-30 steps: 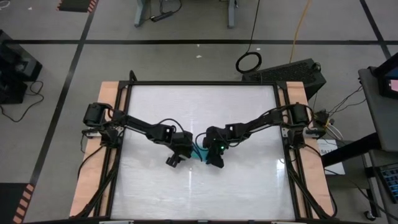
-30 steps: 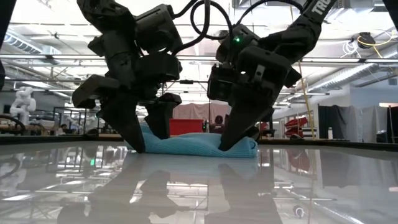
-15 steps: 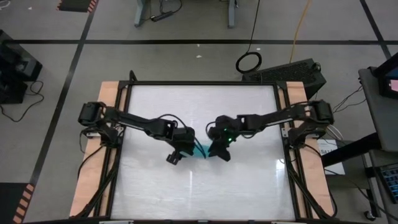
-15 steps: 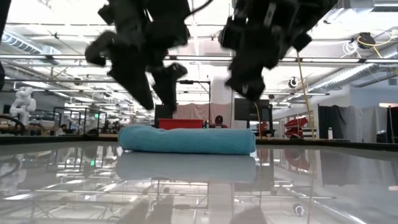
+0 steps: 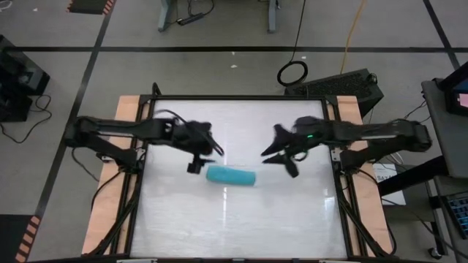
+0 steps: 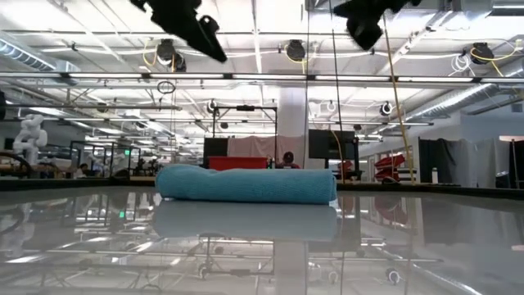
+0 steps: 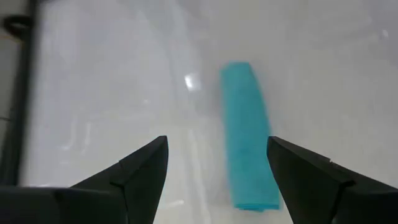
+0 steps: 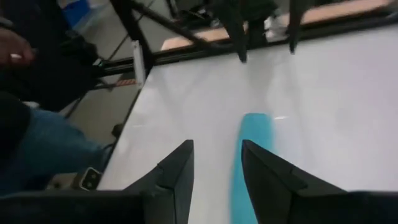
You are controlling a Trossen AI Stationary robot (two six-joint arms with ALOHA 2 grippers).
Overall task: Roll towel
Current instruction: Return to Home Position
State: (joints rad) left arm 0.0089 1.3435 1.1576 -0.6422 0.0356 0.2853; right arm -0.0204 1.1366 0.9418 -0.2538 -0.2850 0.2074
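High view: towel (image 5: 230, 175), snug teal roll

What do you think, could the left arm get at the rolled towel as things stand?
Probably yes. The left gripper hangs open above the table, close beside the towel, with nothing lying between them. The right gripper is up clear on the other side.

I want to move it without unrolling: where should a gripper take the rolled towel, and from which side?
Probably the middle of the towel, from straight above, fingers closing across its narrow width. It lies as a long low roll on the table, free all round, so this pinch keeps the layers together.
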